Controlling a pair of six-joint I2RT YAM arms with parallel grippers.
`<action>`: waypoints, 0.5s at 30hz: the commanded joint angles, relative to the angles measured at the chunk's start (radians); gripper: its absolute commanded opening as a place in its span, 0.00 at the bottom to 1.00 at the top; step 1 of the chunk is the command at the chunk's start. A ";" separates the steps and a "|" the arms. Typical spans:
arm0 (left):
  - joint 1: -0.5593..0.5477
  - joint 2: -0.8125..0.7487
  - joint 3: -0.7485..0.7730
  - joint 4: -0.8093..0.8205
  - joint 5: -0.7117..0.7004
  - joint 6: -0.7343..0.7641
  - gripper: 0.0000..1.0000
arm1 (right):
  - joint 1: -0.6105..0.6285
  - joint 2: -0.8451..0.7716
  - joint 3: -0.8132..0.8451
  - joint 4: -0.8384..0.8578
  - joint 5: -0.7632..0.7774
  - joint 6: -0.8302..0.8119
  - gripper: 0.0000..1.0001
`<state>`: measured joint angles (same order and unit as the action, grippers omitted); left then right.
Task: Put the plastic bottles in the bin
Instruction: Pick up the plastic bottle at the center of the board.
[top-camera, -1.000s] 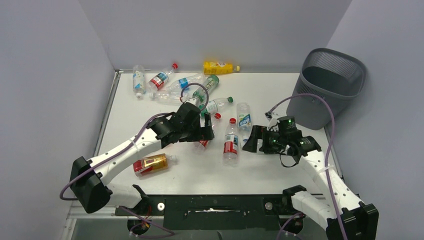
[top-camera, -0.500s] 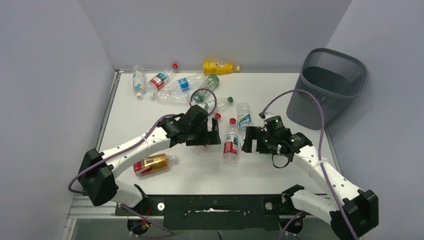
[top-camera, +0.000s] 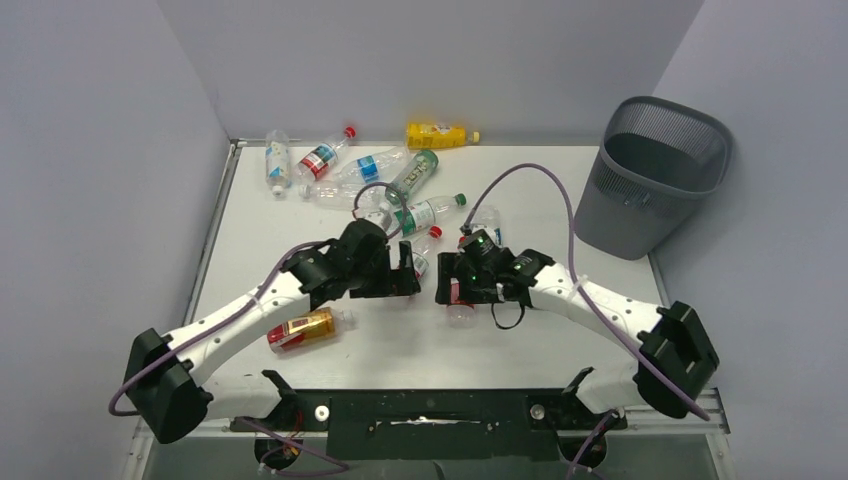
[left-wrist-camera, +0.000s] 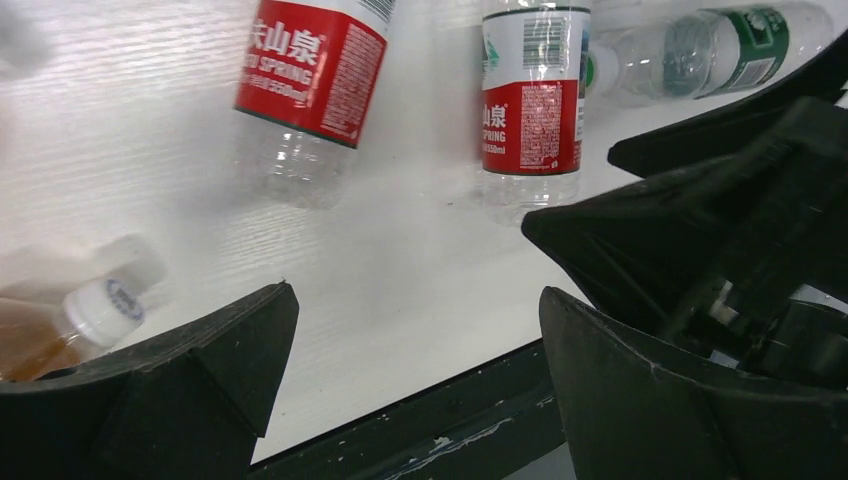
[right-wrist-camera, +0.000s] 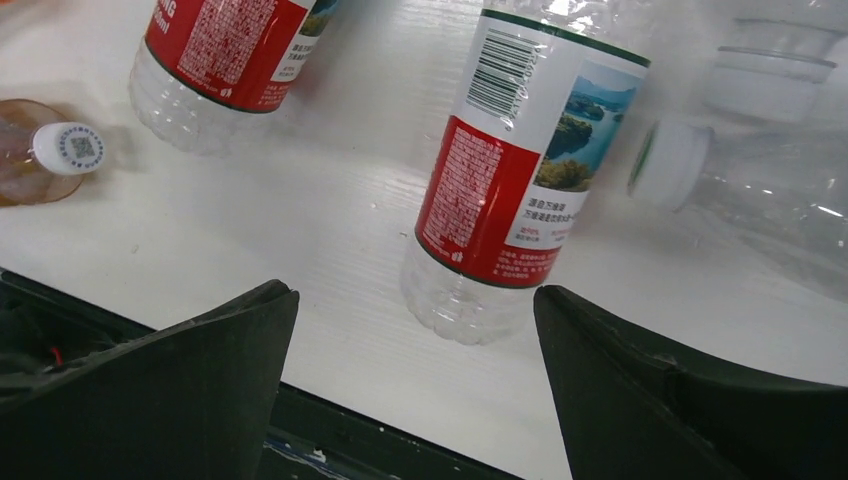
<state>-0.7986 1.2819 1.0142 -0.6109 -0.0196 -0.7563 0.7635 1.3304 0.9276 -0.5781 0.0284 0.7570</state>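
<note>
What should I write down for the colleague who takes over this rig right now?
Left hand: open, empty, low over the table.
Right hand: open, empty, over a red-label bottle lying flat.
Plastic bottles: all in view lie on the table, far left to middle.
Bin: far right, no bottle seen inside.
Done: nothing.
Left: every bottle.

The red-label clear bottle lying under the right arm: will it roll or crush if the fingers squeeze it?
The red-label bottle looks empty, so probably light and easy to dent. It lies on its side on the smooth white table, so a push may roll it. Its glossy label could be slippery.
</note>
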 joint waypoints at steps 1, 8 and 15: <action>0.063 -0.143 -0.024 -0.011 0.032 0.033 0.93 | 0.051 0.087 0.101 0.017 0.119 0.107 0.92; 0.101 -0.215 -0.019 -0.057 0.075 0.081 0.93 | 0.101 0.226 0.258 -0.122 0.269 0.167 0.87; 0.104 -0.210 -0.012 -0.055 0.119 0.102 0.93 | 0.156 0.266 0.343 -0.245 0.367 0.237 0.86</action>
<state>-0.7002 1.0775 0.9840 -0.6750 0.0582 -0.6895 0.8860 1.6047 1.2095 -0.7334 0.2848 0.9268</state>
